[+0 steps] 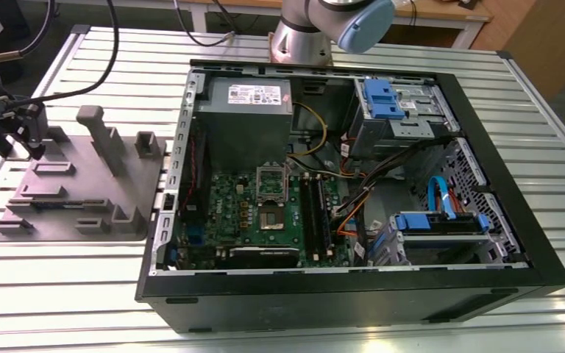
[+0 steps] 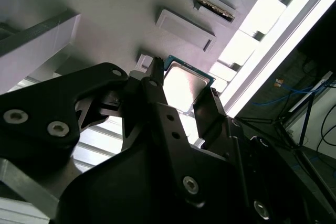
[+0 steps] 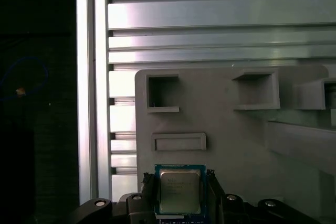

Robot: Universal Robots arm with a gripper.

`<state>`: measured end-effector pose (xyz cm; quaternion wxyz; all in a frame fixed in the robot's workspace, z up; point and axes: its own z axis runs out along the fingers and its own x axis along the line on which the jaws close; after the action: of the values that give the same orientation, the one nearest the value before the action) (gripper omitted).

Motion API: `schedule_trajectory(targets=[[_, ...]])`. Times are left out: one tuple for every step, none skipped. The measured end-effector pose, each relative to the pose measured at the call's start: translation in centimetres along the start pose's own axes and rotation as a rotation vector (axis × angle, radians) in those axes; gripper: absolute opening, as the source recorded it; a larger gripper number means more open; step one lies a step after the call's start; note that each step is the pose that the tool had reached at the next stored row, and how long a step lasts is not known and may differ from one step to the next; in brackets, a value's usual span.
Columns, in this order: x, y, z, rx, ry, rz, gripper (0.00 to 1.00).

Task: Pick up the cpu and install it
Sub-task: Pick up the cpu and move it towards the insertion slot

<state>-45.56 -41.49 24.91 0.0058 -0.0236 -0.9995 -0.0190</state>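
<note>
Single robot arm (image 1: 307, 37) in the exterior view, silver-grey upright base segment at the far side, capped by a pale blue joint cover. Black end effector (image 1: 23, 143) low at the exterior view's left, pointing downward. In both wrist views, two slim black fingers (image 3: 148, 190) reaching forward side by side, pressed against opposite edges of the cpu (image 3: 179, 192), one on each side. Behind the fingers (image 2: 163, 108) in the second wrist view, broad dark linkage plates with silver bolt heads.
</note>
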Motion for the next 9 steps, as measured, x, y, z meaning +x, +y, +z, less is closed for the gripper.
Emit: schedule_trajectory(targets=[[0.0, 0.0, -0.01, 0.0, 0.0, 0.0, 0.47], [0.0, 0.0, -0.02, 0.0, 0.0, 0.0, 0.47], [0.0, 0.0, -0.04, 0.0, 0.0, 0.0, 0.47], [0.0, 0.0, -0.06, 0.0, 0.0001, 0.0, 0.47], [0.0, 0.01, -0.22, 0.0, 0.0, 0.0, 0.47], [0.0, 0.02, -0.4, -0.0001, 0.0, 0.0, 0.47], [0.01, 0.02, -0.41, 0.0, -0.0001, 0.0, 0.47], [0.01, 0.02, -0.43, 0.0, 0.0, 0.0, 0.47], [0.01, 0.02, -0.45, 0.0, 0.0, 0.0, 0.47]])
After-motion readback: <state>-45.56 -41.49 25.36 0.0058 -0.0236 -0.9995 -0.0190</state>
